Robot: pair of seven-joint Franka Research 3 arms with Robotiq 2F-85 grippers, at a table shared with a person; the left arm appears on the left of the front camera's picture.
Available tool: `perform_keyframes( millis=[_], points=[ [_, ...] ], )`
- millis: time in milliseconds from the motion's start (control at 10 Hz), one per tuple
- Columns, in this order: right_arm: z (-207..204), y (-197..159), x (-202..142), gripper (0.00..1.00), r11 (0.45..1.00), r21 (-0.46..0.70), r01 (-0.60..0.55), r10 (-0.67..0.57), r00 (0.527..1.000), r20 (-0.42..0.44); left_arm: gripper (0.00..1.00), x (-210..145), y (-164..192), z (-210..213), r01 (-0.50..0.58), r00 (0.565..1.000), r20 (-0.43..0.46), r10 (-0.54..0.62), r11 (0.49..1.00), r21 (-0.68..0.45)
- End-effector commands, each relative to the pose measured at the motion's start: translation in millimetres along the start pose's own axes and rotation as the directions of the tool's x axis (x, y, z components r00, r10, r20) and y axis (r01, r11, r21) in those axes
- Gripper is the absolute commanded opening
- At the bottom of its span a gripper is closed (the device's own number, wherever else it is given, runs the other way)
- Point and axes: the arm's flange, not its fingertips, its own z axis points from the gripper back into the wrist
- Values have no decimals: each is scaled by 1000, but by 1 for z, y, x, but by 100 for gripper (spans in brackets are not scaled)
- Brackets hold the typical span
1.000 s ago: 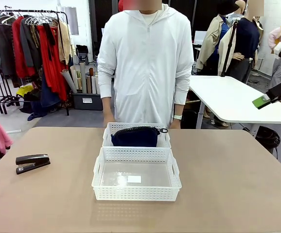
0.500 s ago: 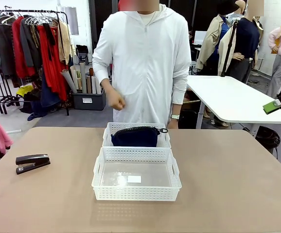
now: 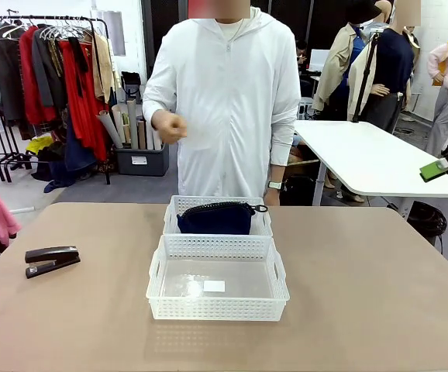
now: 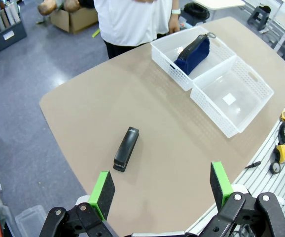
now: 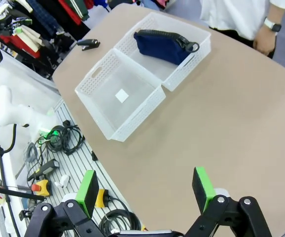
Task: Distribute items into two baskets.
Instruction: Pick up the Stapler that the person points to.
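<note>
Two white lattice baskets stand end to end in the middle of the table. The far basket (image 3: 261,225) (image 4: 172,61) (image 5: 194,47) holds the navy zippered pouch (image 3: 215,218) (image 4: 193,49) (image 5: 164,43). The near basket (image 3: 217,310) (image 4: 214,106) (image 5: 132,121) holds nothing; a white label lies on its base. The black stapler (image 3: 51,260) (image 4: 126,148) (image 5: 88,44) lies on the table at the left. My left gripper (image 4: 162,188) hangs open high above the table, above the stapler's side. My right gripper (image 5: 145,190) hangs open high over the table's near edge.
A person in a white jacket stands at the far edge behind the baskets, one hand (image 3: 170,125) raised to chest height, the other low by the far basket. A white table (image 3: 379,159) stands at the back right. Cables and tools lie below the near table edge (image 5: 63,138).
The person's hand has risen from beside the far basket to chest height. The pouch, baskets and stapler have not moved.
</note>
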Motion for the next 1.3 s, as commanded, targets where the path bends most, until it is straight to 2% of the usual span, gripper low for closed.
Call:
perform_keyframes(
  millis=[0, 1200],
  points=[
    [1, 0, 0, 100, 1000, -4, 4, -4, 1000, 2, 100, 0, 0, 0, 12, 1000, 9, -12, 1000, -9],
    [1, 0, 0, 100, 1000, -4, 4, -4, 1000, 2, 100, 0, 0, 0, 12, 1000, 9, -12, 1000, -9]
  ],
)
